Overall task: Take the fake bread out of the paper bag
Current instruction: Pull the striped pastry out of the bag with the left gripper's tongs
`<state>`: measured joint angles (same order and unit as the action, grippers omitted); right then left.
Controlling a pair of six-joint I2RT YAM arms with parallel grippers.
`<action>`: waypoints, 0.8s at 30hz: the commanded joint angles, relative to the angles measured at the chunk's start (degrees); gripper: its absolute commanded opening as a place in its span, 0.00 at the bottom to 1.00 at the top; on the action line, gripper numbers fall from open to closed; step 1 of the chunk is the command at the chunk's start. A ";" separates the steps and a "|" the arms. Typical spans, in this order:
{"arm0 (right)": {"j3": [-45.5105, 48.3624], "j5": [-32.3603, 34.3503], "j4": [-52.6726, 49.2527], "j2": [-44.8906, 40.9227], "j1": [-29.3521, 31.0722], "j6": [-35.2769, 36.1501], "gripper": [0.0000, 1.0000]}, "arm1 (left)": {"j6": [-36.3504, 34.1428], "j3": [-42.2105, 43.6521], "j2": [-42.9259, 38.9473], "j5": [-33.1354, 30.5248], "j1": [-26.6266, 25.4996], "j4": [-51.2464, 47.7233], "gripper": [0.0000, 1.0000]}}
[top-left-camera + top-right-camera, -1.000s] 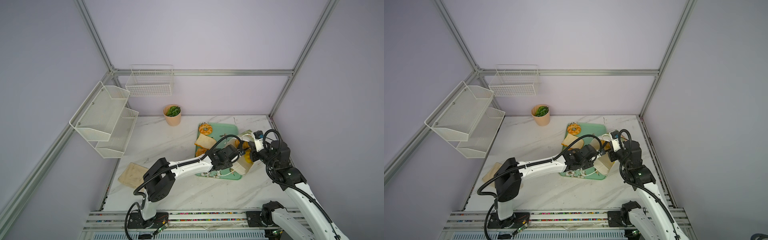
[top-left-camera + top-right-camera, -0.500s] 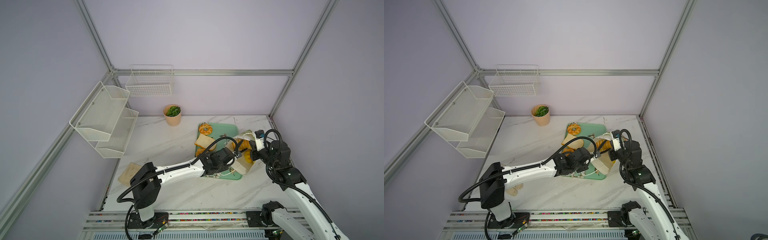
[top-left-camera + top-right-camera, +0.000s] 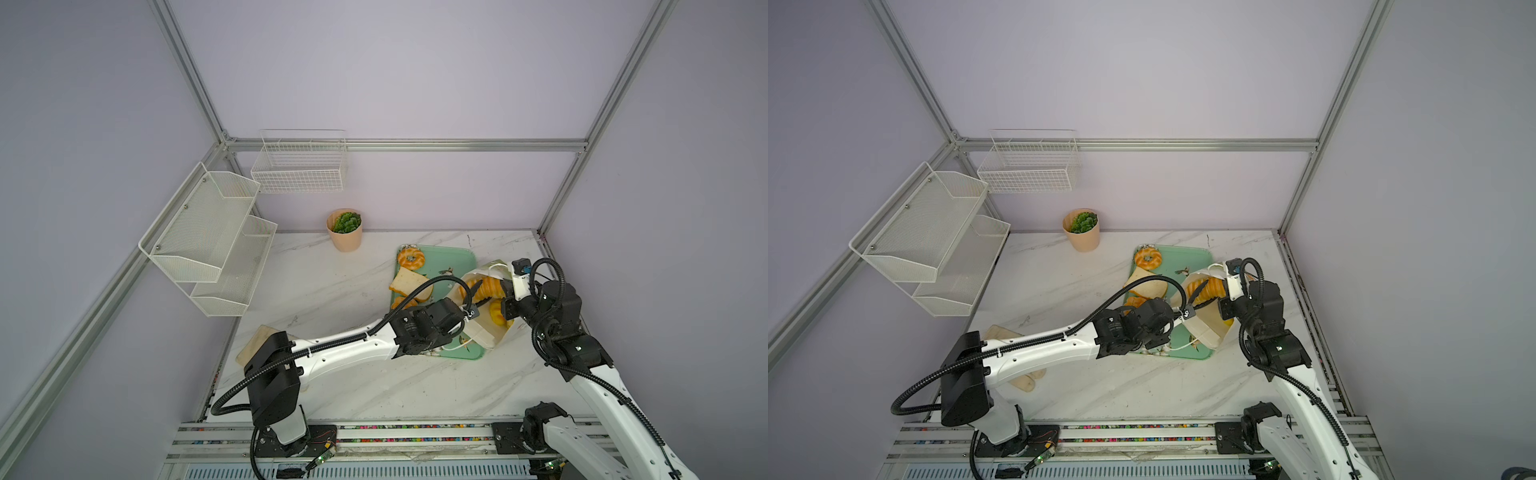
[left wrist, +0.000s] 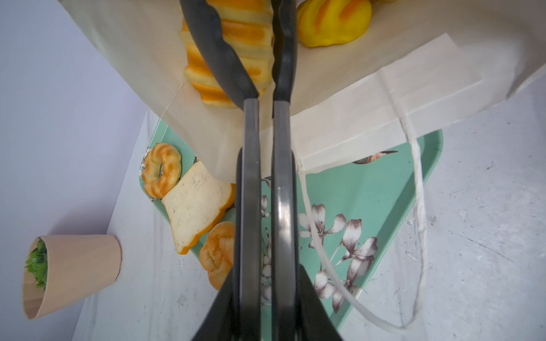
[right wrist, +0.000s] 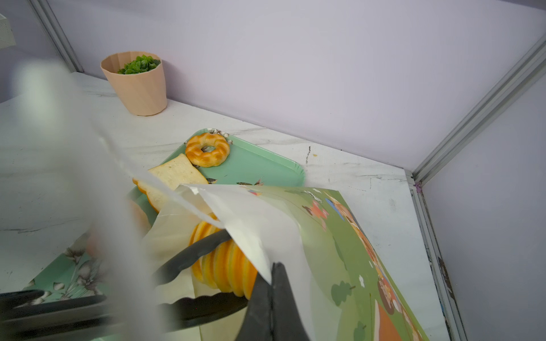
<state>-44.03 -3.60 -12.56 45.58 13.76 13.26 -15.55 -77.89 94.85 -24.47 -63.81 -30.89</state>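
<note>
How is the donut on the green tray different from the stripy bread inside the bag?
The ring donut is round with a hole; the ridged loaf is long and stripy. The ring donut lies out on the green tray; the ridged loaf is inside the paper bag. No pincer holds the ring donut; the left pincer grips the ridged loaf. Both are shiny golden-orange toy breads.

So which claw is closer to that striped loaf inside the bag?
Left. The left gripper clamps the ridged loaf; the right gripper pinches the rim of the paper bag beside it.
</note>
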 commanded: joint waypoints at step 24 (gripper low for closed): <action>-0.10 3.77 2.01 1.35 0.06 -2.52 0.00 | -0.82 -7.49 -3.00 -7.30 -3.49 -11.34 0.00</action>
<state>-44.03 -0.86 -11.55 47.20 13.78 11.99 -15.99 -78.56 94.52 -28.80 -66.67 -41.60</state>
